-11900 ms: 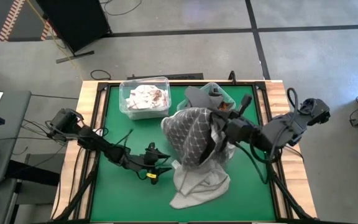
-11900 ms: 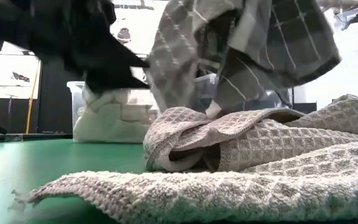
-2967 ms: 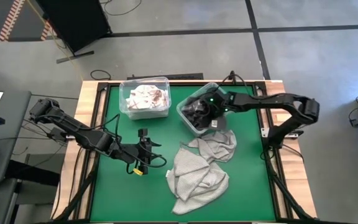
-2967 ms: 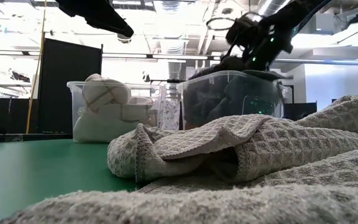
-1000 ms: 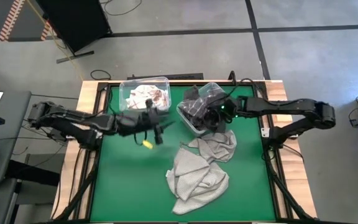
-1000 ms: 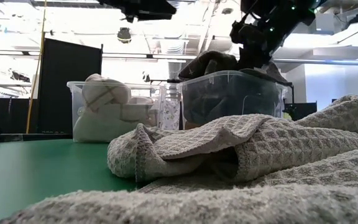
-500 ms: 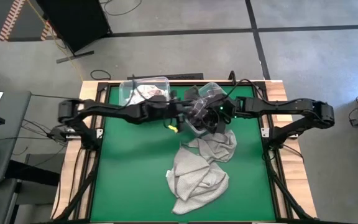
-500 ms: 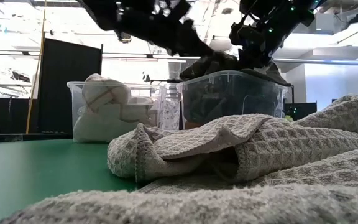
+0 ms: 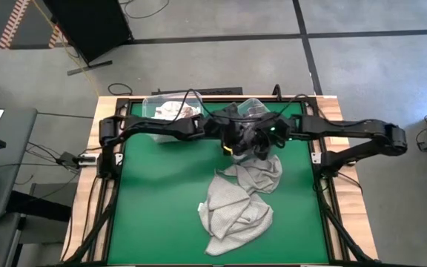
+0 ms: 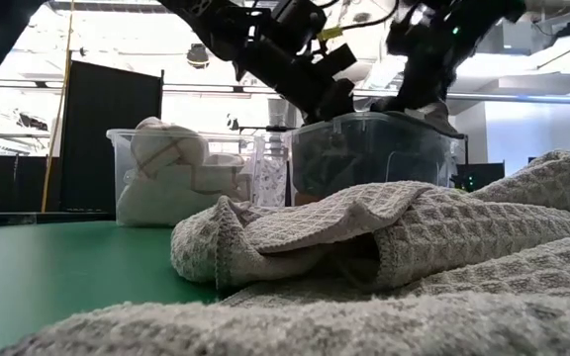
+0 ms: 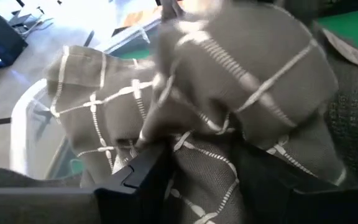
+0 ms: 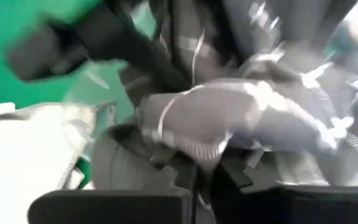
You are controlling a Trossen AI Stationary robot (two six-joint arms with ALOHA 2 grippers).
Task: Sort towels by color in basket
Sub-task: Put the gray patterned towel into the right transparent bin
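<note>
A dark grey towel with white check lines (image 9: 237, 117) is heaped in the clear bin (image 9: 253, 101) at the table's far right, rising above its rim (image 10: 364, 119). My left gripper (image 9: 233, 139) reaches across from the left and stands open in the heap, fingers pointing down (image 10: 330, 94). My right gripper (image 9: 262, 139) comes from the right and is shut on the same towel (image 10: 426, 84). Two light grey waffle towels (image 9: 236, 202) lie crumpled on the green mat, nearer than the bin. White towels fill the other clear bin (image 10: 171, 178). My left gripper (image 11: 204, 180) has its open fingers (image 11: 138, 174) on either side of a bunched fold of the checked towel (image 11: 197, 155); the cloth lies against both from above the bin. My right gripper (image 12: 207, 180) pinches a bunch of the checked towel (image 12: 222, 127) at its fingertips, slanting down from the right; the rest lies in the bin.
The white-towel bin (image 9: 158, 100) sits at the far left, partly under my left arm. Both arms cross the far half of the table. The green mat (image 9: 161, 193) lies bare to the left of the grey towels. The wooden frame (image 9: 332, 111) edges the table.
My left arm has swung from the table's left-middle toward the right and far edge, past the white-towel bin, and reached the dark towel in the right bin. My right gripper has come down to that bin.
</note>
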